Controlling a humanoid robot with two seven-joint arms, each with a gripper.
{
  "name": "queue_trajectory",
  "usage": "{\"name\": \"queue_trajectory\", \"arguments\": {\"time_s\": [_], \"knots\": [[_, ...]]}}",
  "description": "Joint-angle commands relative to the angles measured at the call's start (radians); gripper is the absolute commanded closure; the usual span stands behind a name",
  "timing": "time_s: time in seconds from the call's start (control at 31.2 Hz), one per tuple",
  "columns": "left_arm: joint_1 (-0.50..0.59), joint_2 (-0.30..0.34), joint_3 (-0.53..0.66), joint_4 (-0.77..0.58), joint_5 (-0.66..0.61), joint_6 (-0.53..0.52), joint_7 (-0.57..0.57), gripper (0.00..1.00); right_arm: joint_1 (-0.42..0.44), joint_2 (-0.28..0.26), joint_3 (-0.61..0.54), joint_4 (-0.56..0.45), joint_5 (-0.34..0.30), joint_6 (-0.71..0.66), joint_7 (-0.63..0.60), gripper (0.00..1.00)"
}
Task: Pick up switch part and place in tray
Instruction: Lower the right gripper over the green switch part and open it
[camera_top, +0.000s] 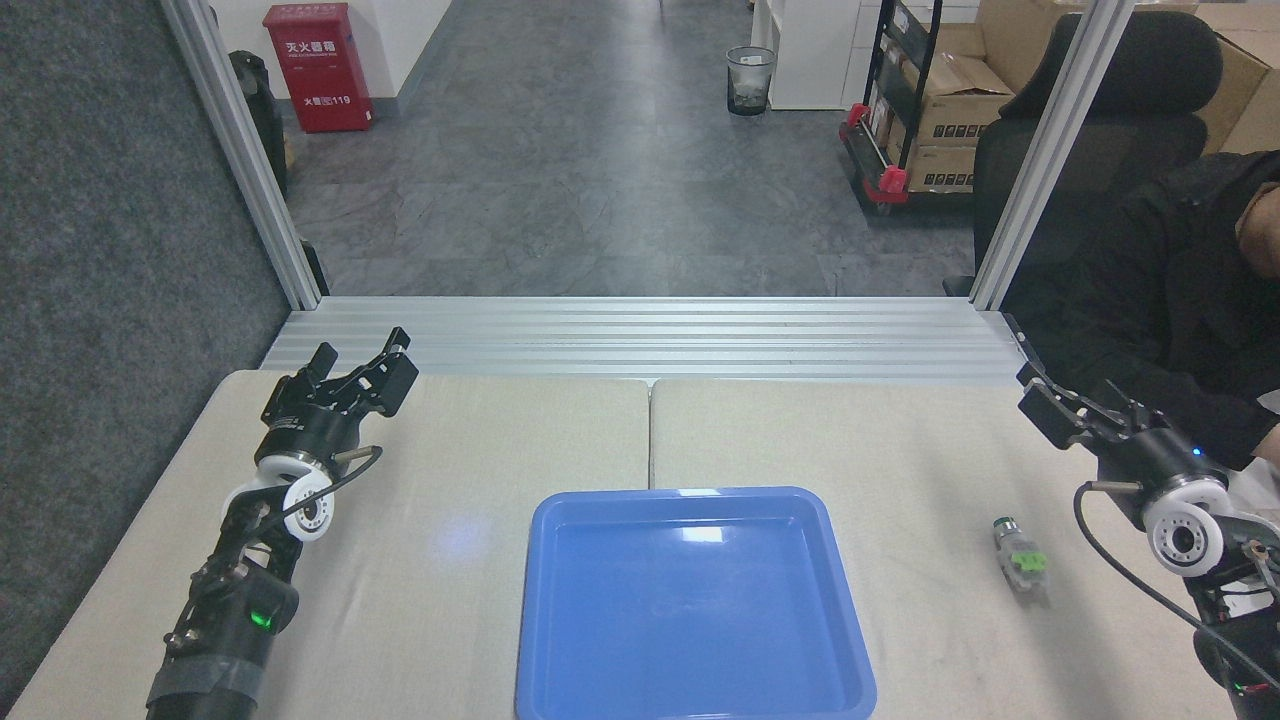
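A: Grey-silver and green, the small cylindrical switch part is seen lying on the beige padded desk, below and just left of the right gripper. Has anything been picked up?

B: Nothing is held. The right gripper is spread open and empty; the left gripper is likewise parted, well apart from it.

A: And the glossy blue rectangular plastic tray?

B: It is seen empty. Grasp, carry and release are all judged outstanding.
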Motion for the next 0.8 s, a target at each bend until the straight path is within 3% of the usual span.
{"name": "queue_trajectory", "arguments": {"time_s": [0.0, 0.22, 0.42, 0.61, 0.77], "knots": [[0.000, 0.000, -0.023, 0.000, -0.001, 0.000, 0.000, 0.00, 0.005, -0.015, 0.003, -0.018, -0.052, 0.000, -0.013, 0.01], [0.000, 0.000, -0.023, 0.000, 0.001, 0.000, 0.000, 0.00, 0.016, -0.030, 0.014, -0.018, -0.017, -0.011, -0.014, 0.01], [0.000, 0.000, -0.023, 0.000, 0.001, 0.000, 0.000, 0.00, 0.017, -0.038, 0.014, -0.018, 0.085, -0.057, -0.065, 0.01], [0.000, 0.000, -0.023, 0.000, -0.001, 0.000, 0.000, 0.00, 0.026, -0.021, 0.014, -0.010, 0.227, -0.055, -0.115, 0.01], [0.000, 0.000, -0.023, 0.000, -0.001, 0.000, 0.000, 0.00, 0.030, -0.016, 0.012, -0.009, 0.231, -0.051, -0.122, 0.01]]}}
